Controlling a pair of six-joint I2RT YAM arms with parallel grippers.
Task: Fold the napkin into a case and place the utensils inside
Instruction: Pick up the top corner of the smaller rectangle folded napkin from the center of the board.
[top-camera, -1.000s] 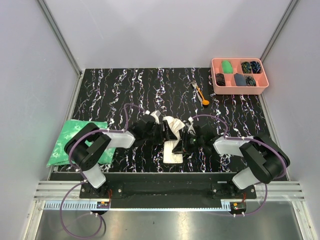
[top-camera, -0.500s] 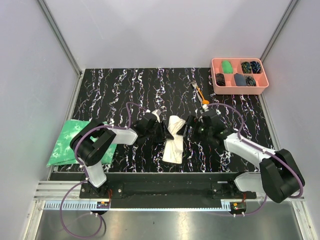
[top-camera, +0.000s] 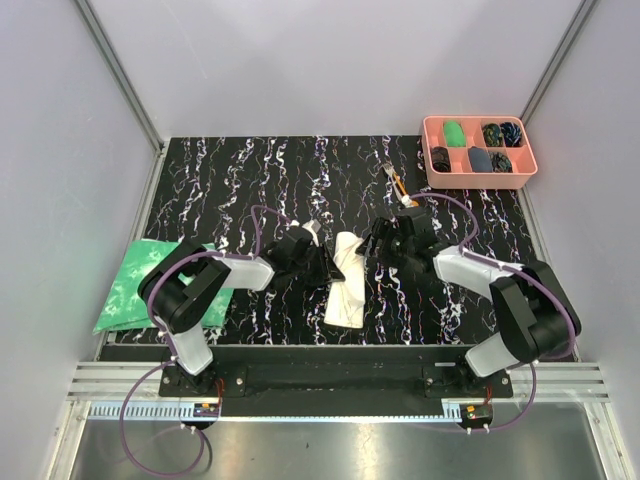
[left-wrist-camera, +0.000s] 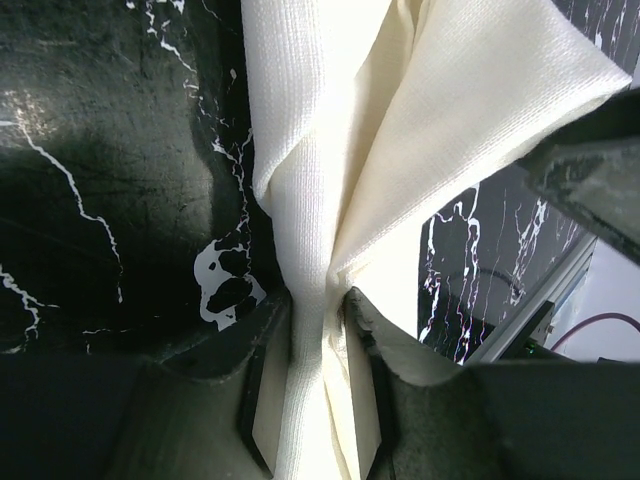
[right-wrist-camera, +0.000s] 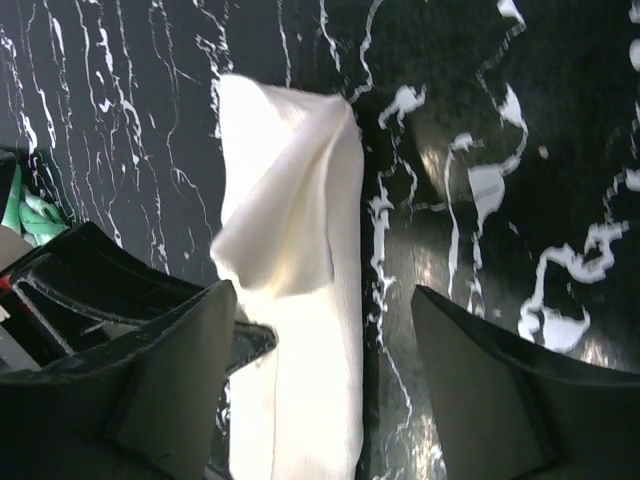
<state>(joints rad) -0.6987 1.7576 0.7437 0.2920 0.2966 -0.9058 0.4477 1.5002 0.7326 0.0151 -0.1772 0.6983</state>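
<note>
Your napkin (top-camera: 343, 285) lies as a long, half-folded cream strip on the black marbled surface (top-camera: 230, 180), close to the front edge and between the two arms. Its far end is raised and bunched, with the layers fanning apart.

Your left tool (top-camera: 322, 262) pinches the strip's left edge about midway along. In the left wrist view its fingers (left-wrist-camera: 262, 350) are pressed together on a gathered ridge of cloth.

Your right tool (top-camera: 376, 250) is spread wide just beside the strip's right edge. In the right wrist view the cloth sits between its fingers, and you cannot tell whether either one touches it.

The utensils (top-camera: 397, 183), a fork and an orange spoon, lie well apart from the napkin, beyond the right arm, which crowds their near end. A pink compartment tray (top-camera: 482, 182) sits in the far right corner. A green-and-white mottled cloth (top-camera: 130, 290) lies at the left edge, partly under the left arm.
</note>
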